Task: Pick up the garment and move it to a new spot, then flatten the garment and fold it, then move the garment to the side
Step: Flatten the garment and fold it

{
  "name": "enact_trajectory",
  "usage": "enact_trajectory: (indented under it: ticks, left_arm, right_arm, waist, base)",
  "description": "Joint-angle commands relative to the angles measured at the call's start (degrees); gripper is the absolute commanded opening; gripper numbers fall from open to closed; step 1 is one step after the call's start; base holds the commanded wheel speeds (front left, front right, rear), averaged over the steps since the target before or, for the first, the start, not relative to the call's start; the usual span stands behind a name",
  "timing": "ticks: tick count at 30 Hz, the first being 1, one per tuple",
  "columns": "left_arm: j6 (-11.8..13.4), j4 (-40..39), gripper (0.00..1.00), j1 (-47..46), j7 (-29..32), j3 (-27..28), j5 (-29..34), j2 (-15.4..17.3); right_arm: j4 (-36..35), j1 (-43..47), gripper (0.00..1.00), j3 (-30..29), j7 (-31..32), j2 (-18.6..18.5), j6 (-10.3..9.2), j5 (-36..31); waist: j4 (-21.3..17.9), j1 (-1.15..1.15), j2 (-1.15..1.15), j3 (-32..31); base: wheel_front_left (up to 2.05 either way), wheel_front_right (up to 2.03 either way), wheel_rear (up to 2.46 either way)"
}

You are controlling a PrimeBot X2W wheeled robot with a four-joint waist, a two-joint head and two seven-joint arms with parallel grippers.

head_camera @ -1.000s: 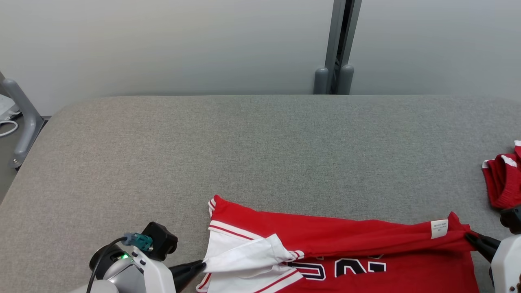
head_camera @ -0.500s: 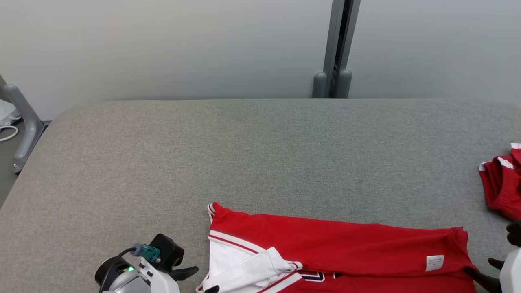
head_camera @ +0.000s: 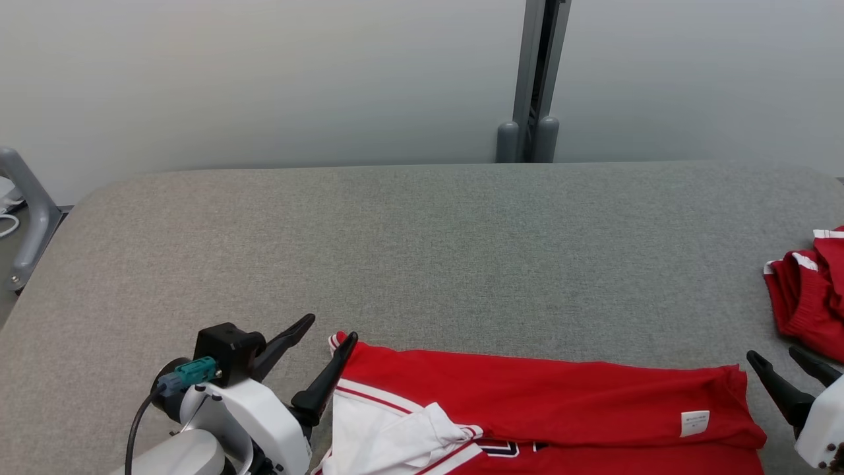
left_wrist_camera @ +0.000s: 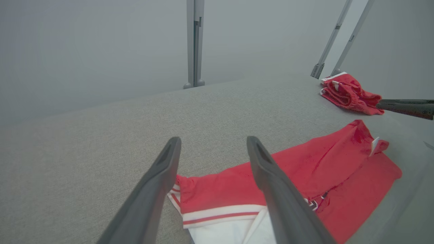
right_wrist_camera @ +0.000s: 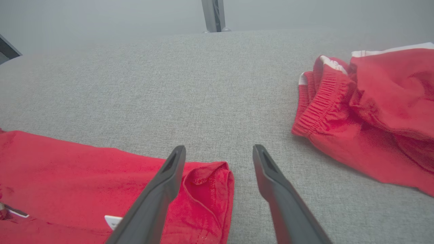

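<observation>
Now: left claw (head_camera: 331,328) and right claw (head_camera: 773,353) both open wide, nothing held.
left claw: 7 o'clock in head view, fingers aimed toward 1 o'clock. One fingertip lies over the far-left corner of the jersey (head_camera: 560,389), the other over the bare desk (head_camera: 428,251). Contact with the cloth: cannot tell.
left wrist view: fingers straddle that same corner, with red cloth and red-and-white stripe trim between them.
right claw: 4 o'clock in head view, fingers aimed toward 11 o'clock, just off the jersey's right end.
right wrist view: left finger over the bunched red corner, right finger over bare desk.
jersey: red, lying on the desk at 6 o'clock by the near edge, long axis running 9 to 3. It is folded over on itself. White panel with red stripe trim at the 9 o'clock end, dark lettering partly showing at the bottom edge, white tag (head_camera: 694,423) near the 3 o'clock end.
shorts (head_camera: 804,297): red with white trim, crumpled heap at 3 o'clock, apart from the jersey.
desk: gray cloth top, rounded far-left corner.
post (head_camera: 531,79): gray upright behind the desk at 12 o'clock.
rail (head_camera: 26,204): gray, off the desk edge at 9 o'clock.
</observation>
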Motion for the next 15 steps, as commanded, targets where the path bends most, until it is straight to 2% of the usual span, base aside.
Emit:
enact_trajectory:
  ticks: [1,4,7,15]
  left_arm:
    - [0.9,1.3,1.00,1.1,-1.7,1.0,-0.3,-0.9]
    - [2.1,3.4,1.00,2.1,-3.9,2.7,0.7,-3.3]
    - [2.3,4.9,1.00,3.7,-4.8,4.9,1.3,-5.8]
    - [-0.2,7.3,1.00,8.1,-5.2,11.7,7.6,-11.2]
  right_arm:
    - [0.9,1.3,1.00,-1.3,-1.4,1.0,-0.02,-0.3]
    - [2.3,2.7,1.00,-4.3,-2.4,4.0,-0.01,-2.1]
    - [2.6,4.7,1.00,-10.5,-2.4,6.9,-0.01,-6.7]
    - [2.7,11.6,1.00,-24.6,-2.4,13.6,-0.02,-23.0]
  waist:
    - [-0.2,0.00,0.00,0.0]
    - [-0.6,0.00,0.00,0.0]
    - [-1.1,0.00,0.00,0.2]
    - [-1.7,0.00,0.00,0.6]
  base:
    - [0.00,0.00,0.00]
    - [0.00,0.00,0.00]
    - [0.00,0.00,0.00]
    - [0.00,0.00,0.00]
